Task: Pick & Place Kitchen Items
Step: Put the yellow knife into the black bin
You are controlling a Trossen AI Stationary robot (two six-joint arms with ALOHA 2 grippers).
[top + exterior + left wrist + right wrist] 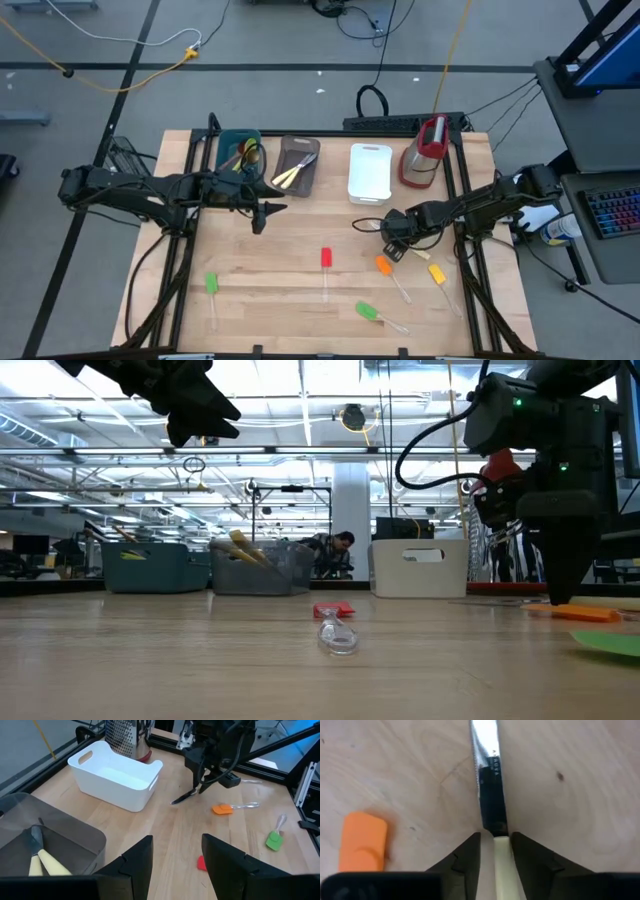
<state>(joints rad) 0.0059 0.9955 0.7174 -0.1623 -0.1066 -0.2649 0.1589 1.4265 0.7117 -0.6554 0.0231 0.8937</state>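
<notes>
1. The right claw (495, 842) points down at the worktop (300, 240), its fingers closing around the pale handle of a knife (490, 785).
2. The knife has a cream handle and a serrated steel blade; its tip lies on the wood in front of the white tub (117, 775).
3. An orange-headed spatula (364, 842) with a clear handle lies just beside the claw.
4. Red (325, 258), yellow (436, 272) and two green spatulas (211, 284) (367, 312) lie scattered on the near worktop.
5. Two pale-handled knives (292, 174) lie in the grey tub (312, 180).
6. The left claw (177, 862) hangs released above the worktop near the grey tub.
</notes>
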